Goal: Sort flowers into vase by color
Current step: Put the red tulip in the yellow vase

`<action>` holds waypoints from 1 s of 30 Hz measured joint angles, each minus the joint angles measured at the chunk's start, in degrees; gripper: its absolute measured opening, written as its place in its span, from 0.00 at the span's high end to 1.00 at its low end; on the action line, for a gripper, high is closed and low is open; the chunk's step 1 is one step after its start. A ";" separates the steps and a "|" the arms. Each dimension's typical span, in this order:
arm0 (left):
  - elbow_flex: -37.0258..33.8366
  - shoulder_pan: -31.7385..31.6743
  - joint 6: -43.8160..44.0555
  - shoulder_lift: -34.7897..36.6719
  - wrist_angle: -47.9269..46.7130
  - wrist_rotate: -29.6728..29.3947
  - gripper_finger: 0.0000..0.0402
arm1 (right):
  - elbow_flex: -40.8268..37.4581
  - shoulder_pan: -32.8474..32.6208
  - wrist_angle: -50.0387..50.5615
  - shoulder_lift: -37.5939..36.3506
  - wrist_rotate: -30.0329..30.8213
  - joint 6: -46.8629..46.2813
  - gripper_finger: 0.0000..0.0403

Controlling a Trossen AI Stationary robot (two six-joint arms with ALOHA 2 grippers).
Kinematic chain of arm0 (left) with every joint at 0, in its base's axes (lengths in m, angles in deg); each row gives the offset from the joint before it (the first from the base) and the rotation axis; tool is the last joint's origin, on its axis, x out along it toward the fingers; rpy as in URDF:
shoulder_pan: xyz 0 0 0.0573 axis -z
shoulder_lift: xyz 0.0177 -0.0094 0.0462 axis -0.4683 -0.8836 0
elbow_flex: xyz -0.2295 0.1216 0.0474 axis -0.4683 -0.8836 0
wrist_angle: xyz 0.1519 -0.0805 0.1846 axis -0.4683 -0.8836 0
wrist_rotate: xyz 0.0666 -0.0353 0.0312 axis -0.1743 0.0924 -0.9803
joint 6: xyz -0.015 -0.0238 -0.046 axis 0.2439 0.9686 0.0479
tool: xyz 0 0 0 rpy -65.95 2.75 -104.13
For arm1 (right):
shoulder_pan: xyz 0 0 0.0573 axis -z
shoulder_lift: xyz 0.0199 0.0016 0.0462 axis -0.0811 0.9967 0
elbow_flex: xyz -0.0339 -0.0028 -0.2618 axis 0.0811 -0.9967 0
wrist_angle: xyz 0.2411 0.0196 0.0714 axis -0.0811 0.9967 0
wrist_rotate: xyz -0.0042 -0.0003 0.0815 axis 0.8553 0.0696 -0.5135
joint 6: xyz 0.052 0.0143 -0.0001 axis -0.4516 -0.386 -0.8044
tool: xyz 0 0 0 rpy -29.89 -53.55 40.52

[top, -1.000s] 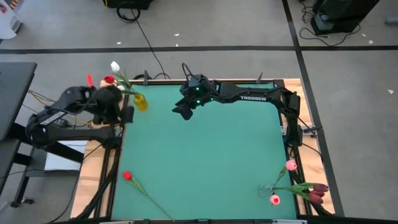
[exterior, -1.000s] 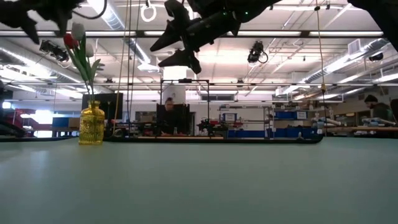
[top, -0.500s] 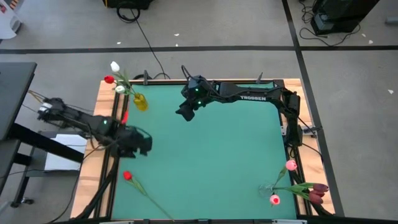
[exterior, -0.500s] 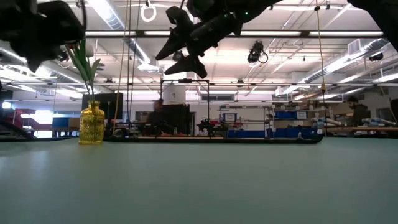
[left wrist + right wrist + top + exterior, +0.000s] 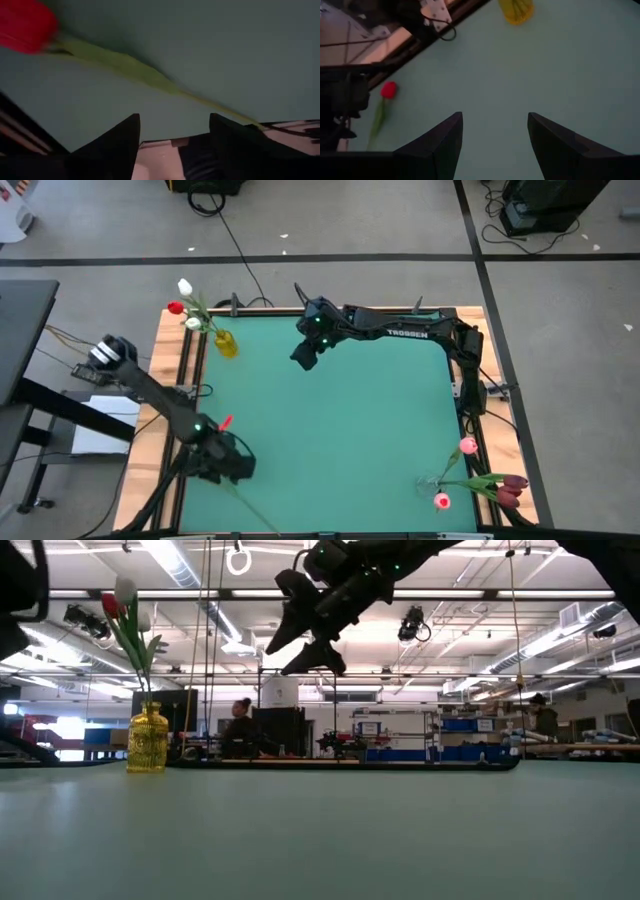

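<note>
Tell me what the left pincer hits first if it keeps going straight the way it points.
Probably the red tulip: its green stem crosses just ahead of the open left pincer. Depth is unclear.

You are working in a large robotics lab or workshop hall, not a home. Look across the green table point(image 5: 320, 830) in the low view: the ceiling is high and open, with long strip lights point(image 5: 180, 560), exposed ducts and beams. Behind the table you see workbenches, metal shelving point(image 5: 400, 730) stacked with gear, and blue bins point(image 5: 465, 725). A person point(image 5: 240, 725) sits at a dark desk in the background and another person point(image 5: 540, 715) stands far off. From above, you see a bare grey concrete floor point(image 5: 100, 230) marked with dark tape lines point(image 5: 300, 258), a black cable point(image 5: 235, 240) trailing across it, and the table's wooden frame point(image 5: 165, 350).
</note>
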 joint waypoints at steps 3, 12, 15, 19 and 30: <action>-0.01 0.92 0.73 -4.76 6.03 0.94 0.42 | 0.00 -0.02 1.80 0.00 1.24 1.39 0.43; 0.00 1.34 1.26 -12.61 14.16 1.27 0.43 | 0.00 -0.07 2.64 0.00 1.29 2.47 0.43; 0.00 1.79 1.03 -13.62 13.89 1.85 0.43 | 0.00 -0.04 2.62 0.00 0.85 2.47 0.43; 0.00 2.00 0.84 -15.27 13.39 1.80 0.43 | 0.00 -0.07 2.68 0.00 0.81 2.47 0.43; 0.07 -0.14 -0.89 -16.52 13.70 1.29 0.53 | 0.00 -0.61 2.95 0.00 0.76 2.47 0.43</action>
